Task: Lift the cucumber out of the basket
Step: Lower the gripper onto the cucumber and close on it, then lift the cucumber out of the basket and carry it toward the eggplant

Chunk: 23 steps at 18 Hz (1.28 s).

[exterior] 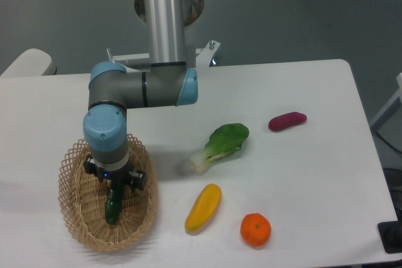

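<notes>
**One slick cucumber, gripper low on its upper end**

One gripper (115, 187) sits low in the basket (74, 227) over the upper end of the cucumber (114, 204); whether its fingers have clamped cannot be told from here. The cucumber lies lengthwise on the basket floor, glossy and likely slippery, stiff and light. A hold near the middle would probably balance better. The lattice rim stands close on both sides, so straight up looks the freest way out; the bok choy (221, 145) and yellow squash (203, 207) lie well apart on the table (314, 92).

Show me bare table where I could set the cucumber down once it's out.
Free: the wide strip right of the orange and below the purple vegetable; also the far edge behind the bok choy. Crowded: between basket and yellow squash.
</notes>
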Motion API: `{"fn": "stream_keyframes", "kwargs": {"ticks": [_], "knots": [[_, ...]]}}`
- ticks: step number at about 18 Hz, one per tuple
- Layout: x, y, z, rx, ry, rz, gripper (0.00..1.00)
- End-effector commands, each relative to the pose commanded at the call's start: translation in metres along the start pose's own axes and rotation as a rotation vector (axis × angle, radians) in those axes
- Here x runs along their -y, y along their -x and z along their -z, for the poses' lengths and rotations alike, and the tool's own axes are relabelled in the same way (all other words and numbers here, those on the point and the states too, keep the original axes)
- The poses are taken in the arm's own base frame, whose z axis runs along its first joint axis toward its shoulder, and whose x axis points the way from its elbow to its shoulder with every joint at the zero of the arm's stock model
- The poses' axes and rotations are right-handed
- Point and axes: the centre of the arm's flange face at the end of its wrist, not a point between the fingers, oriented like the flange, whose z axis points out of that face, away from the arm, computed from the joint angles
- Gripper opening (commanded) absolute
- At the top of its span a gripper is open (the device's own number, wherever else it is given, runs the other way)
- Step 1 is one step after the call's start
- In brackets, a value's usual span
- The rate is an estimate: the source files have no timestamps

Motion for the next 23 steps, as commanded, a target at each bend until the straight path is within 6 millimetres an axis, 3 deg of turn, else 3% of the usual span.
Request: {"fn": "stream_keyframes", "kwargs": {"ticks": [2, 10, 15, 19, 23], "knots": [[0.002, 0.001, 0.003, 0.004, -0.006, -0.002, 0.22], [0.012, 0.004, 0.026, 0.023, -0.047, -0.007, 0.19], [0.025, 0.012, 0.097, 0.064, -0.143, -0.006, 0.19], [0.021, 0.046, 0.143, 0.106, -0.197, -0.042, 0.19], [-0.002, 0.098, 0.174, 0.136, -0.199, -0.073, 0.19]]}}
